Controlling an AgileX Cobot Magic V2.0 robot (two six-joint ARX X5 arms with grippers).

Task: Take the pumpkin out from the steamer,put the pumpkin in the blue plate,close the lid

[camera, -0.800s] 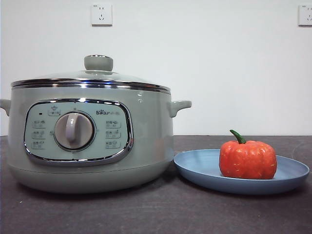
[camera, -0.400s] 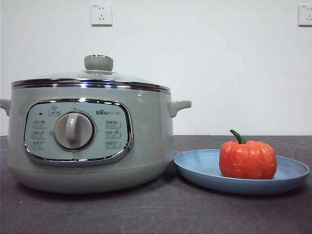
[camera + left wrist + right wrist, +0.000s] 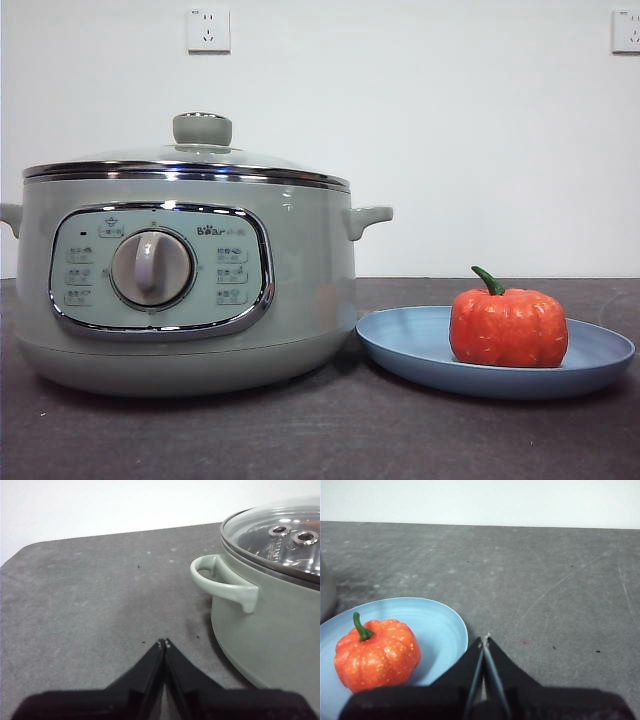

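Note:
The orange-red pumpkin [image 3: 508, 327] with a green stem sits upright on the blue plate [image 3: 405, 345], to the right of the steamer [image 3: 300, 290]. The glass lid [image 3: 200, 158] with its pale-green knob rests shut on the steamer. Neither arm shows in the front view. My left gripper [image 3: 164, 642] is shut and empty, low over the dark table beside the steamer's side handle [image 3: 225, 580]; the lid [image 3: 260, 525] shows there too. My right gripper [image 3: 484, 639] is shut and empty, just beside the plate's rim [image 3: 457, 625], with the pumpkin [image 3: 376, 654] near it.
The dark grey table [image 3: 330, 430] runs in front of the steamer and plate. A white wall with two sockets [image 3: 208, 30] stands behind. The table's rounded far corner [image 3: 25, 550] shows in the left wrist view.

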